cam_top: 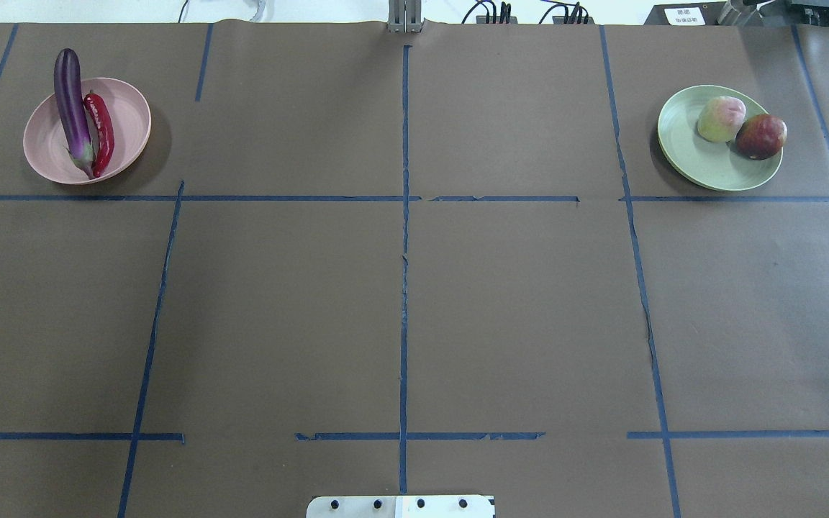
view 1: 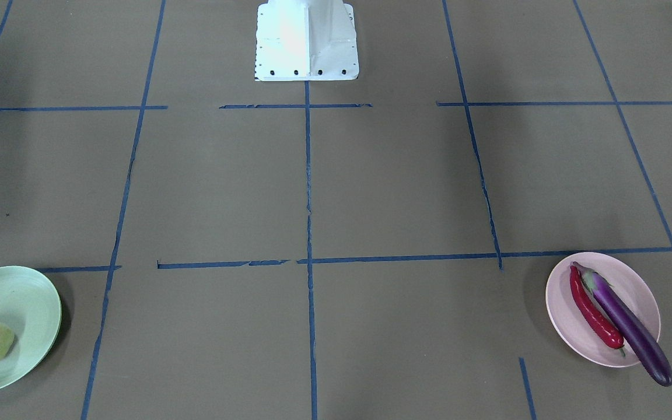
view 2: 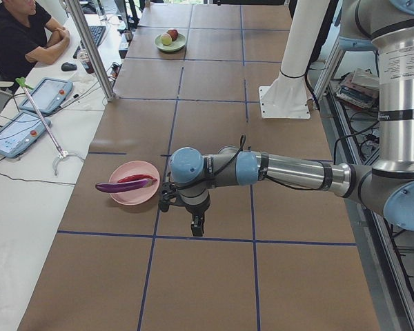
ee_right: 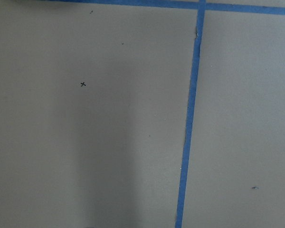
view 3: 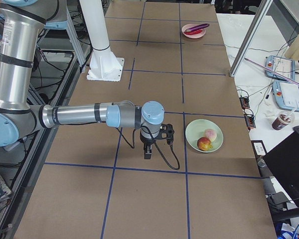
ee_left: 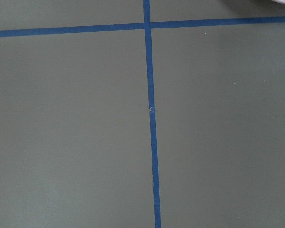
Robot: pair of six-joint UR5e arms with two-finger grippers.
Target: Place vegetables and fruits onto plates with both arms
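Note:
The purple eggplant [cam_top: 71, 108] and the red chili [cam_top: 100, 129] lie side by side on the pink plate [cam_top: 127, 115]; the eggplant's tip overhangs the rim. The pale green fruit [cam_top: 721, 119] and the red fruit [cam_top: 760, 136] sit on the green plate [cam_top: 695, 158]. My left gripper [view 2: 196, 226] hangs over bare table just beside the pink plate [view 2: 127, 195], holding nothing I can see. My right gripper [view 3: 148, 152] hangs over bare table beside the green plate [view 3: 194, 133]. Both show only in side views, so I cannot tell their jaws. Both wrist views show only brown paper and blue tape, but for the pink plate's edge in the left one.
The white base block [view 1: 307, 41] stands at the table's robot side. Blue tape lines [cam_top: 404, 288] grid the brown paper. An operator [view 2: 21, 34], tablets [view 2: 17, 131] and a metal post [view 2: 96, 55] are along the far side.

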